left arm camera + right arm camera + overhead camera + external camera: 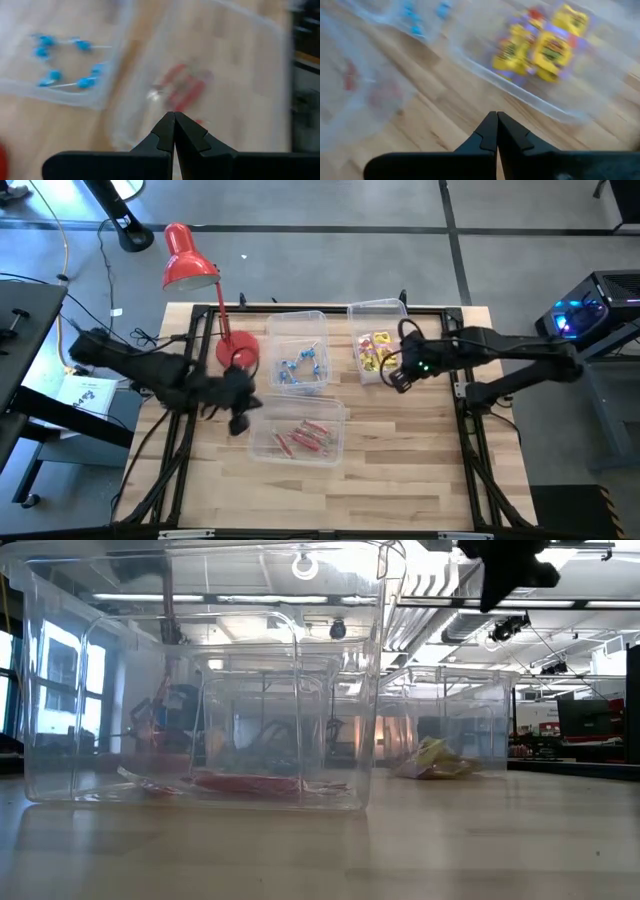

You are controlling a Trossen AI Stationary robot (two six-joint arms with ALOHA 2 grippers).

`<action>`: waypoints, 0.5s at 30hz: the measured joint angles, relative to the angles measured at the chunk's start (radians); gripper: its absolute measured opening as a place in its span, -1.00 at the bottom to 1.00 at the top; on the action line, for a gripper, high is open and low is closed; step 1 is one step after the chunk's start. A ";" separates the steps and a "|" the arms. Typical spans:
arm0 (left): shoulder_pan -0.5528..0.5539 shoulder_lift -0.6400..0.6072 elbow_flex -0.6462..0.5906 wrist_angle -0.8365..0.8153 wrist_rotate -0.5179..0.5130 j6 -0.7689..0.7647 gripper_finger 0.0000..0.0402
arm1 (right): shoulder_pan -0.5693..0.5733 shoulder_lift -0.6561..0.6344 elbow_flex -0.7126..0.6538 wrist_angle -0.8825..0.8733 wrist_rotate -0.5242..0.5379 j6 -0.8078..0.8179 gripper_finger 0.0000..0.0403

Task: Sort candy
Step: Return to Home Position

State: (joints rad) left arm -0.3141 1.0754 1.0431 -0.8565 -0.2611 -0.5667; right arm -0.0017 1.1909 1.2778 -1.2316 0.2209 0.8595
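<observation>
**Candy in three bins, both claws shut and empty**

The red sticks (303, 438) lie in the near bin (340, 415), the blue pieces (300, 367) in the middle bin (268, 330), and the yellow packets (375, 352) in the right bin (380, 308). The left gripper (238, 423) hovers just left of the near bin, clenched on nothing. The right gripper (397, 380), likewise clenched and empty, hangs beside the right bin.

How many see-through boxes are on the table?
3. One clear plastic bin of blue twist-wrapped sweets stands in the middle, a second bin of yellow packets right of it, a third bin of red sticks nearest the low camera. None looks hidden.
</observation>
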 joint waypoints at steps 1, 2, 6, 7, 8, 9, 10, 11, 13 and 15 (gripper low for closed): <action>-0.041 -0.015 0.000 0.004 -0.003 -0.004 -1.00 | 0.018 0.007 0.000 0.033 0.009 -0.004 -1.00; -0.081 -0.030 0.000 0.007 -0.022 -0.015 -1.00 | 0.034 0.016 0.000 0.064 0.015 -0.012 -1.00; -0.218 -0.123 -0.041 0.057 -0.232 -0.093 -1.00 | 0.079 0.047 0.000 0.152 0.056 -0.083 -1.00; -0.237 -0.157 -0.074 0.092 -0.283 -0.101 -1.00 | 0.083 0.047 0.000 0.164 0.062 -0.098 -1.00; -0.250 -0.190 -0.111 0.139 -0.319 -0.102 -1.00 | 0.083 0.046 0.000 0.172 0.063 -0.104 -1.00; -0.254 -0.227 -0.153 0.199 -0.336 -0.097 -1.00 | 0.080 0.043 0.000 0.176 0.064 -0.105 -1.00; -0.251 -0.264 -0.200 0.267 -0.344 -0.081 -1.00 | 0.076 0.037 0.000 0.179 0.064 -0.103 -1.00; -0.242 -0.299 -0.248 0.337 -0.344 -0.061 -1.00 | 0.073 0.032 0.000 0.181 0.062 -0.101 -1.00; -0.216 -0.365 -0.350 0.502 -0.318 -0.025 -1.00 | 0.068 0.018 0.000 0.200 0.053 -0.101 -1.00; -0.191 -0.417 -0.451 0.641 -0.255 -0.010 -1.00 | 0.068 0.010 0.000 0.235 0.018 -0.101 -1.00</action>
State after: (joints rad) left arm -0.5047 0.6580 0.5923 -0.2158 -0.5162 -0.5766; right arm 0.0660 1.2009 1.2778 -0.9968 0.2390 0.7589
